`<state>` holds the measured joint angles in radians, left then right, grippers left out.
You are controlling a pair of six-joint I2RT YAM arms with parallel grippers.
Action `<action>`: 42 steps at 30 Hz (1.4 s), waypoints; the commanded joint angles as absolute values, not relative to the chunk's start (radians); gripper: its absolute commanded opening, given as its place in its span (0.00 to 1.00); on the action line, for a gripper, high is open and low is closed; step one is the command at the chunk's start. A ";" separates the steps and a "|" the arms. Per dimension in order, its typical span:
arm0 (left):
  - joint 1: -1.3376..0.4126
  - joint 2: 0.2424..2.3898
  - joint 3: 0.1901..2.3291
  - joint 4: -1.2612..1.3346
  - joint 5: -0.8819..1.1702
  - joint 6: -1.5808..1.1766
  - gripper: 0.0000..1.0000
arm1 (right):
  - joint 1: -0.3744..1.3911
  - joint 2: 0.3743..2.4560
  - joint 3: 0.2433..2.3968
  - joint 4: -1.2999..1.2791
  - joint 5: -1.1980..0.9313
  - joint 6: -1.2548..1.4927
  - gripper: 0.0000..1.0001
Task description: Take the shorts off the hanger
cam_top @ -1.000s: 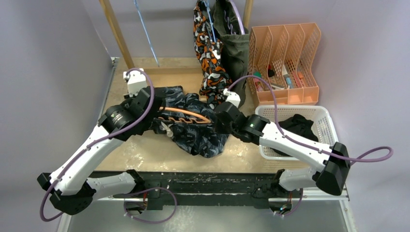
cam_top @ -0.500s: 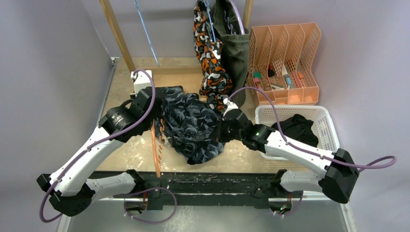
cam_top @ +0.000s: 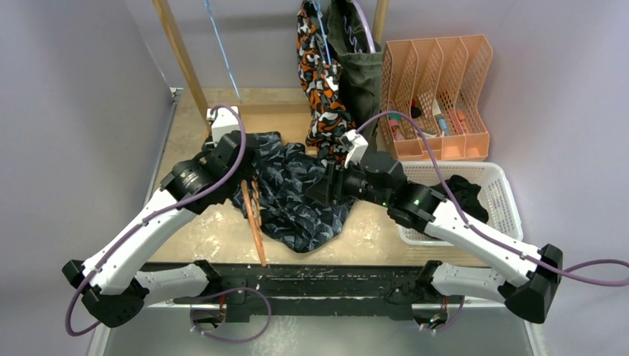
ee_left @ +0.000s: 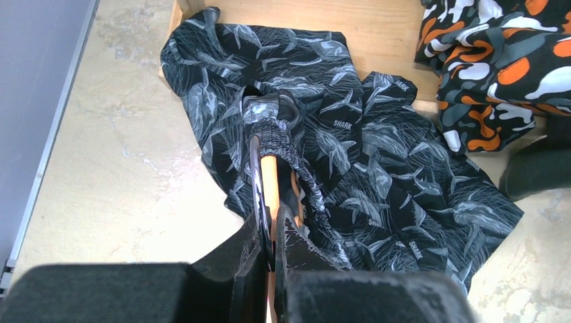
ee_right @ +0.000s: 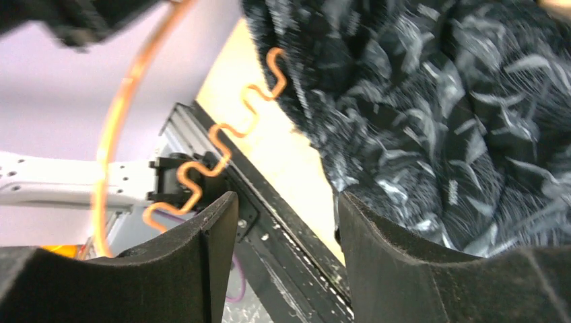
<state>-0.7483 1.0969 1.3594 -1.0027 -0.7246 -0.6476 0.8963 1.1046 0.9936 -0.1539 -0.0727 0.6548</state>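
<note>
One limp, dark pair, the wavy-patterned shorts (cam_top: 297, 200), lies mid-table, waistband bunched around the hanger (cam_top: 254, 222). Your left gripper (ee_left: 273, 232) pinches that hanger; your right gripper (ee_right: 284, 208) is spread. Grab the elastic waistband; the cloth should slide. The white basket (cam_top: 482, 169), right, holds the black shorts (cam_top: 466, 194).
</note>
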 commanded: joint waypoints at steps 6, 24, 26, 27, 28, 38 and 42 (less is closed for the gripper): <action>-0.746 1.164 1.362 -0.860 -0.741 -0.781 0.00 | 0.966 1.077 1.024 0.079 -0.174 0.568 0.66; -0.746 1.197 1.336 -0.803 -0.794 -0.897 0.00 | 1.198 1.187 1.075 0.049 0.156 0.421 0.75; -0.746 1.202 1.343 -0.816 -0.810 -0.911 0.00 | 1.207 1.208 1.084 0.038 0.165 0.418 0.75; -0.746 1.205 1.347 -0.824 -0.820 -0.921 0.00 | 1.215 1.214 1.085 0.036 0.178 0.417 0.75; -0.747 1.208 1.350 -0.834 -0.832 -0.935 0.00 | 1.225 1.217 1.081 0.042 0.191 0.415 0.75; -0.746 1.211 1.372 -0.888 -0.917 -0.993 0.00 | 1.265 1.196 1.031 0.110 0.139 0.362 0.70; -0.747 1.189 1.364 -0.884 -0.930 -1.003 0.00 | 1.267 1.254 1.035 0.057 0.178 0.322 0.70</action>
<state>-0.7483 1.2236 1.3163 -0.9112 -0.8604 -0.9630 1.2598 1.2247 1.0302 0.0498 0.1398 0.3779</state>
